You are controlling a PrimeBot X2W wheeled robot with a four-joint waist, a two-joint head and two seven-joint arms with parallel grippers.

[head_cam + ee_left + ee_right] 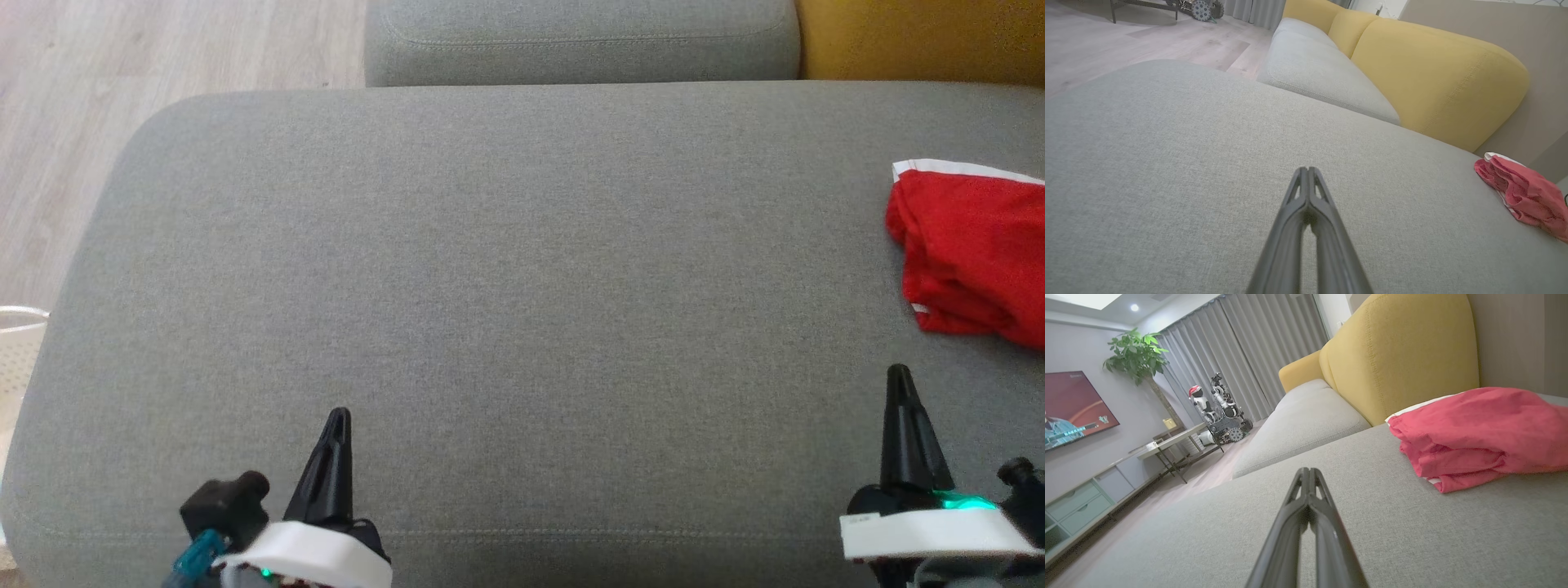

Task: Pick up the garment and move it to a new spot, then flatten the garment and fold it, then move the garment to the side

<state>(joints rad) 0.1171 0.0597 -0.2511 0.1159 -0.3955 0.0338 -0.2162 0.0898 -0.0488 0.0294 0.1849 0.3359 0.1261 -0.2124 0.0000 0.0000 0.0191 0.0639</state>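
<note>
Closed right pincer (1308, 470), garment (1478, 433), plant (1135, 351) beyond

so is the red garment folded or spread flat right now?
Folded, loosely: the red garment sits as a compact rumpled stack, layered edges showing on its near side, at the right end of the grey cushion.

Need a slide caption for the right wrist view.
Shut right gripper pointing across grey sofa, red garment lying ahead on its right, yellow backrest behind.
</note>
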